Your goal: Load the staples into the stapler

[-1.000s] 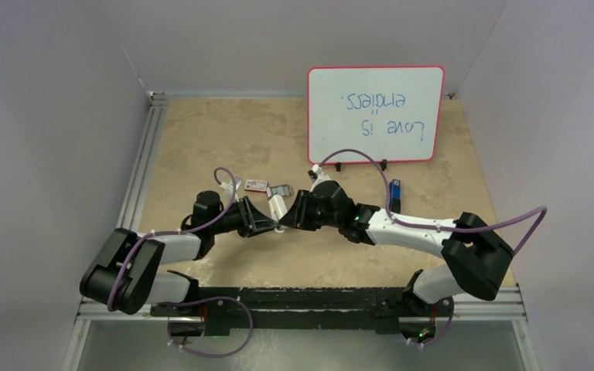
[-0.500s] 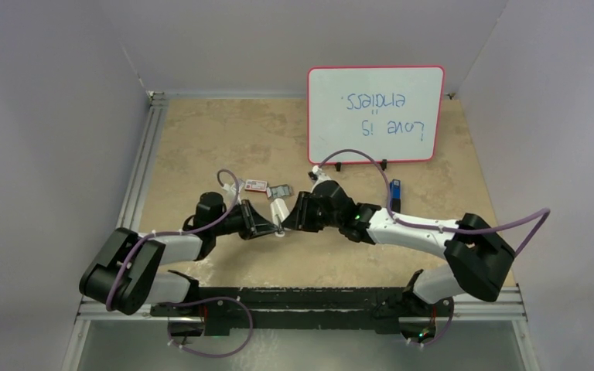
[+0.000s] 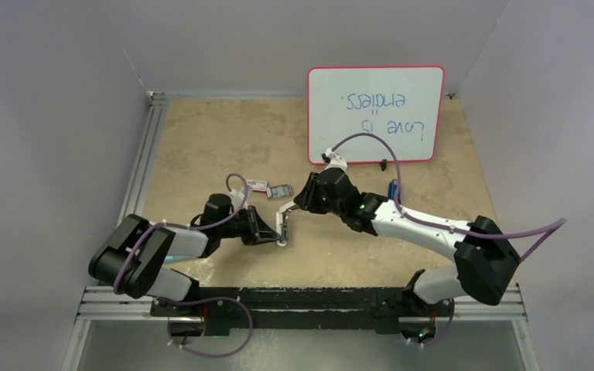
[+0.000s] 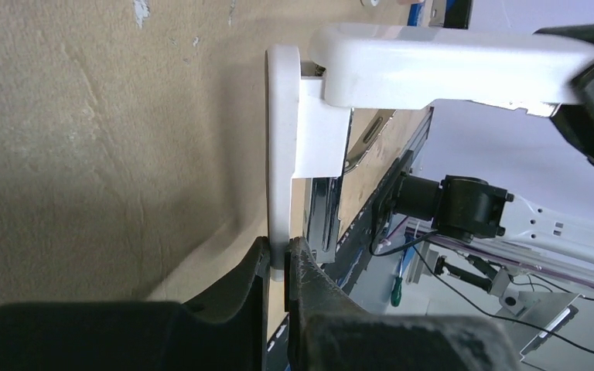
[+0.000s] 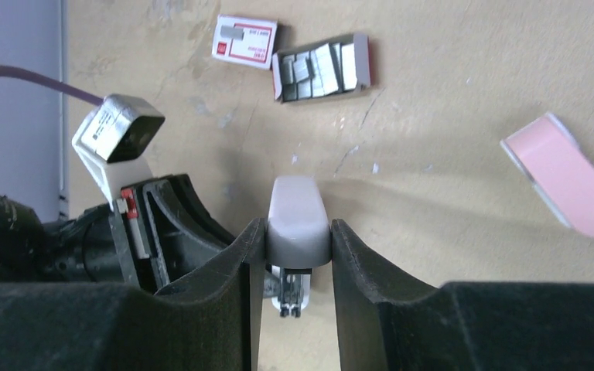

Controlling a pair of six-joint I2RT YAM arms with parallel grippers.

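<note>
Squeezing rounded, seemingly plastic bar [image 5: 298, 220]: fingers [image 5: 230, 272]

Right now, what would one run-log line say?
left gripper shut on white stapler base | right gripper shut on its lid | staples not yet loaded

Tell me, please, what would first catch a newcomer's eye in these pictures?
The eye goes first to mid-table, where the left gripper and the right gripper both clamp one white hinged stapler, spread open between them. Just behind it lies an open red-and-white box of grey staple strips. A red-framed whiteboard with upside-down blue handwriting stands at the far edge.
</note>
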